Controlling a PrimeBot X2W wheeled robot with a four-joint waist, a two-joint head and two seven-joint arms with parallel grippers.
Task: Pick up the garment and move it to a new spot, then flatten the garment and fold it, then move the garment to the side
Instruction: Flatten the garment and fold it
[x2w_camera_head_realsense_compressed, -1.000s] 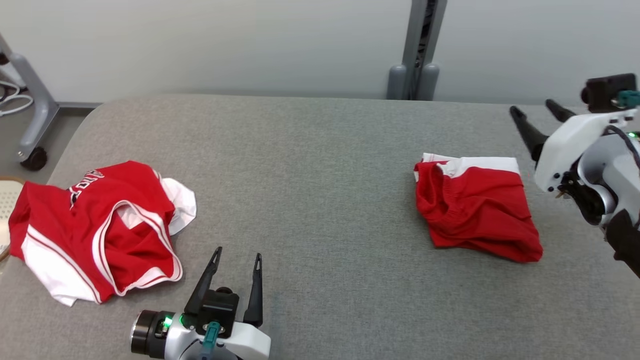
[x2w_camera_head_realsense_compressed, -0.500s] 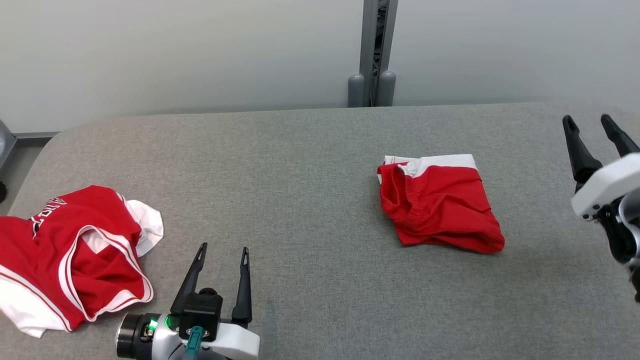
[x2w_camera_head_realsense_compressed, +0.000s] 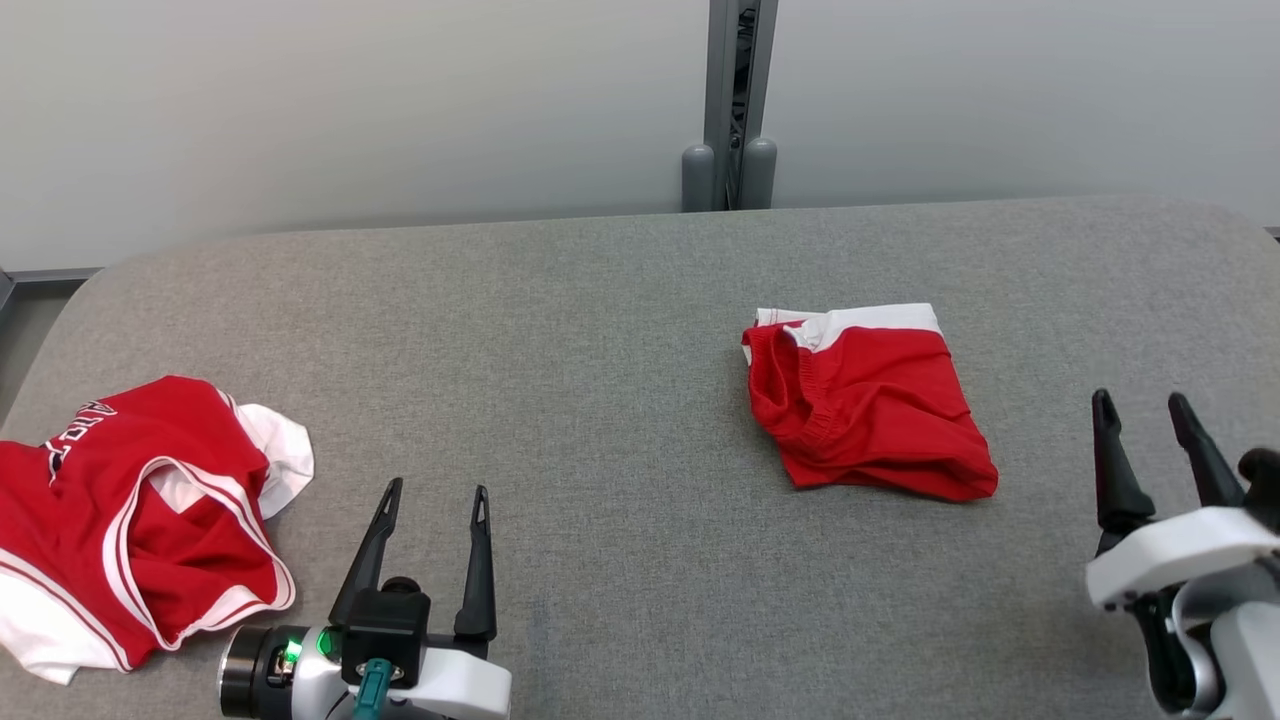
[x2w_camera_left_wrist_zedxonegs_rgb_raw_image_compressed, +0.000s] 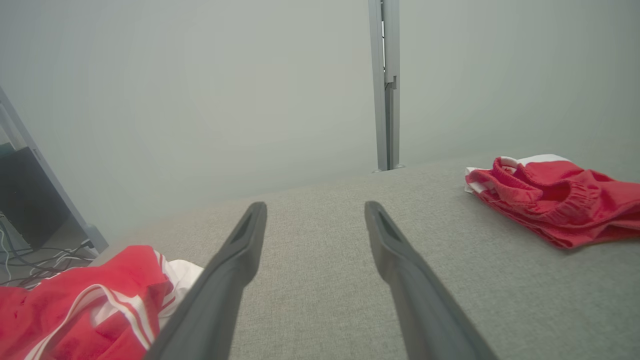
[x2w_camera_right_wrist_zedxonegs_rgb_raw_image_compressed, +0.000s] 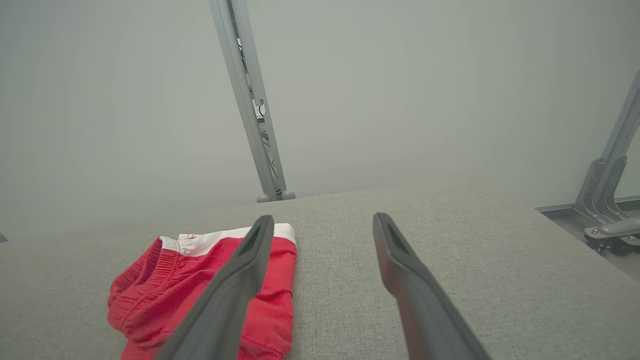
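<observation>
- Black fingers of the left claw (x2w_camera_head_realsense_compressed: 437, 488) stand spread apart at the near left. They point away across the cloth and the claw is empty.
- At the near right, the right claw (x2w_camera_head_realsense_compressed: 1140, 398) has its two dark fingers parted too, gripping nothing, with its tips a little farther out than the left one's.
- Just left of the left claw, without touching it, a crumpled red-and-white jersey (x2w_camera_head_realsense_compressed: 130, 510) lies in a heap. It has white striped trim round an opening and some lettering on its far-left part, too small to read. It runs off the left edge of the head view.
- Farther out, right of the middle, the folded red shorts (x2w_camera_head_realsense_compressed: 865, 410) lie flat. The gathered elastic waistband faces left and a white band runs along the far edge. They are ahead and to the left of the right claw, clear of it, and well apart from the jersey.
- Both garments rest on a grey woven surface (x2w_camera_head_realsense_compressed: 600, 300) whose far corners are rounded.
- Behind its far edge a grey upright post (x2w_camera_head_realsense_compressed: 735, 100) rises against a pale wall (x2w_camera_head_realsense_compressed: 350, 100).
</observation>
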